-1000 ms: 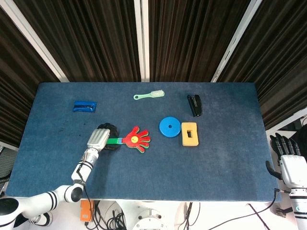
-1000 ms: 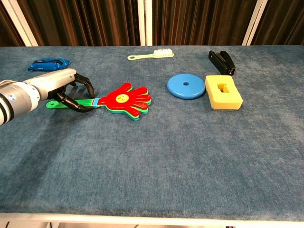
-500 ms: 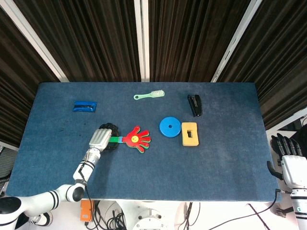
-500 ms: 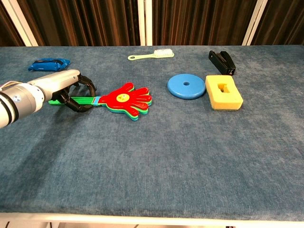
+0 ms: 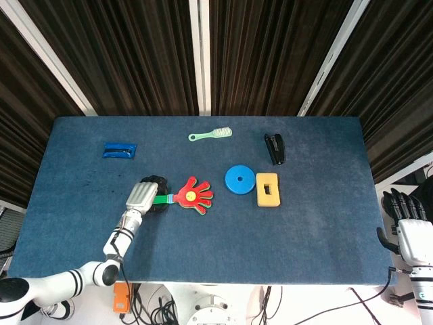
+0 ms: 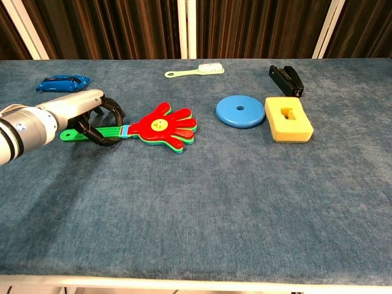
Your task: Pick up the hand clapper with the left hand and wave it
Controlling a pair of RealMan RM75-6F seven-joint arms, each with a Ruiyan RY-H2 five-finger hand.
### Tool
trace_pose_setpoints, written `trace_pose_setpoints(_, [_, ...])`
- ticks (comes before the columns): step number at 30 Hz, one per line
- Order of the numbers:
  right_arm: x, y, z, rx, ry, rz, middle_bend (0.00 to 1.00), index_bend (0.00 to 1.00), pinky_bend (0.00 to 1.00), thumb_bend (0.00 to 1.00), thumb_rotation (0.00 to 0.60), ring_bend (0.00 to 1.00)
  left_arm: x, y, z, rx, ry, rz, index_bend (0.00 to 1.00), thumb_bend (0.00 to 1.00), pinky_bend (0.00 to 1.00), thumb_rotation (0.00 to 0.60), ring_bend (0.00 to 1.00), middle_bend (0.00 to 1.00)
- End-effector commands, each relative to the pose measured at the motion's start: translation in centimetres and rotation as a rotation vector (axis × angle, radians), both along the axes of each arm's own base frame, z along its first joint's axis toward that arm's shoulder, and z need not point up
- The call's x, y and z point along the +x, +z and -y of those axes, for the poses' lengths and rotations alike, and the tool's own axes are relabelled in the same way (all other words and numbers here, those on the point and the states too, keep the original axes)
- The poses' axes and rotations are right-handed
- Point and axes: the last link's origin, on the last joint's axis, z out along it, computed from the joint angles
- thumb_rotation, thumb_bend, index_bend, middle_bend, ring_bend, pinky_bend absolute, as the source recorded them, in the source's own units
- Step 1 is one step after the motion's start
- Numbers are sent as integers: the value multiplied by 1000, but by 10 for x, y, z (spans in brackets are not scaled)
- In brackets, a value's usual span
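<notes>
The hand clapper (image 5: 193, 196) has a red hand-shaped head over stacked coloured layers and a green handle (image 6: 110, 131). It lies left of the table's centre, head pointing right. My left hand (image 5: 141, 195) covers the handle's left part; in the chest view this left hand (image 6: 79, 110) has dark fingers curled around the green handle of the clapper (image 6: 162, 125), low over the cloth. My right hand (image 5: 406, 220) hangs beyond the table's right edge, fingers apart, holding nothing.
On the blue cloth are a blue packet (image 5: 119, 149) at the far left, a green brush (image 5: 210, 134) at the back, a black stapler (image 5: 274, 147), a blue disc (image 5: 239, 179) and a yellow block (image 5: 267, 189) right of the clapper.
The clapper's head has swung slightly toward the far side and shifted a little right as my left hand tightened on the handle. The right hand has not moved.
</notes>
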Motion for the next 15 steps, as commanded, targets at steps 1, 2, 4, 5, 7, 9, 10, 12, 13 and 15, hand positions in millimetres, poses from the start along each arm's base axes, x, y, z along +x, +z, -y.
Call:
trace_pose_setpoints(1, [0,0,0,0,1,1,0,0,0,312,600,0,2,6,-1,59,5,12,547,267,360,600,263,375])
trace_pose_setpoints(2, [0,0,0,0,1,1,0,0,0,312,600,0,2,8,-2,77,6,23,546,268,380,600,295,400])
trace_pose_setpoints(4, [0,0,0,0,0,1,0,0,0,312,600,0,3,16,-4,123,12,66,541,270,441,600,356,448])
trace_pose_setpoints(5, [-1,0,0,0,-1,1,0,0,0,312,600,0,3,19,-5,144,13,85,540,271,462,600,369,459])
trace_pose_setpoints(7, [-1,0,0,1,-2,1,0,0,0,312,600,0,4,26,-7,186,13,124,539,276,526,600,398,487])
trace_pose_setpoints(9, [0,0,0,3,-1,0,0,0,0,312,600,0,3,30,-8,216,15,153,541,279,569,600,425,510])
trace_pose_setpoints(10, [0,-1,0,2,1,1,0,0,0,312,600,0,3,33,-8,234,15,172,541,282,604,600,451,525])
trace_pose_setpoints(12, [1,0,0,1,3,0,0,0,0,311,600,0,3,37,-9,257,16,202,542,283,647,600,484,543])
trace_pose_setpoints(13, [1,0,0,1,3,0,0,0,0,312,600,0,4,40,-9,275,16,225,542,284,674,600,505,557])
trace_pose_setpoints(15, [1,0,0,1,2,-1,0,0,0,311,600,0,4,43,-9,299,18,256,542,283,716,600,540,574])
